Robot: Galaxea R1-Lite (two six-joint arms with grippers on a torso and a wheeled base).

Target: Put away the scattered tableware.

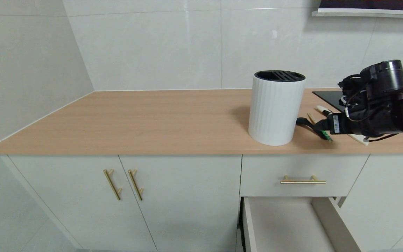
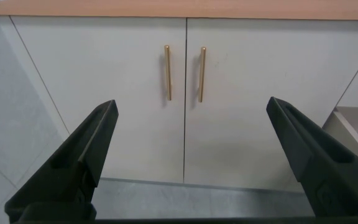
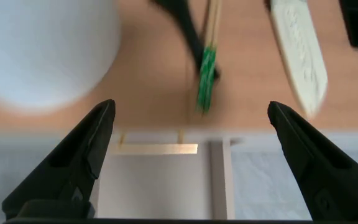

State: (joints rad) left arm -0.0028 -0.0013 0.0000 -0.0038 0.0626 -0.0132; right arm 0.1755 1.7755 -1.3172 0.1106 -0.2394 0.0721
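**Tableware all loose on the counter, nothing put away yet**

The right gripper [image 3: 189, 111] hangs with its jaws spread wide and empty, over the green-tipped chopsticks [image 3: 207, 71]. Near them lie a black-handled utensil [image 3: 182, 25] and a flat white utensil [image 3: 300, 56], all resting on the wooden counter [image 1: 152, 122]. From the head view, this cluster sits at three o'clock of the white ribbed holder [image 1: 276, 108], close to its base. Nothing sticks up from the holder's slotted top. At six o'clock of the holder a drawer [image 1: 285, 224] stands open, with nothing visible inside. The left gripper [image 2: 191, 109], equally wide and empty, faces the cabinet doors [image 2: 185, 93]. By my judgement the task is at its start: no piece is grasped or stowed, and all three are left to do.
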